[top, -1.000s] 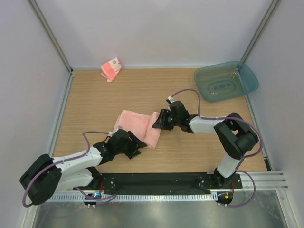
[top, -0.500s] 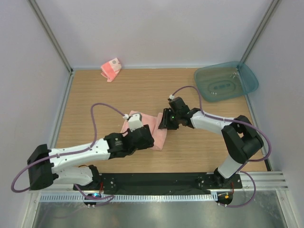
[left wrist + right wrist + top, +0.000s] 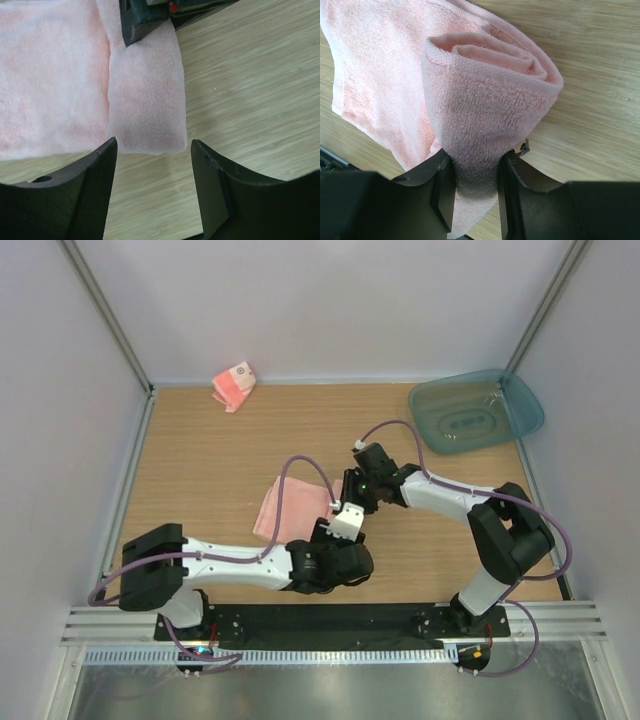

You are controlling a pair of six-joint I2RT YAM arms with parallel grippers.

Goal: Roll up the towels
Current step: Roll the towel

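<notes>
left gripper swung right, jaws open; right gripper pinches plain towel, roll lying near-to-far.

Nothing legible; the striped towel bears an unreadable round mark.

This looks like a robot test cell in a lab. A wood-grain table is boxed in by plain pale walls on aluminium posts. The left arm and right arm are bolted to a black base plate at the table's near edge, and purple cables loop loose.
</notes>
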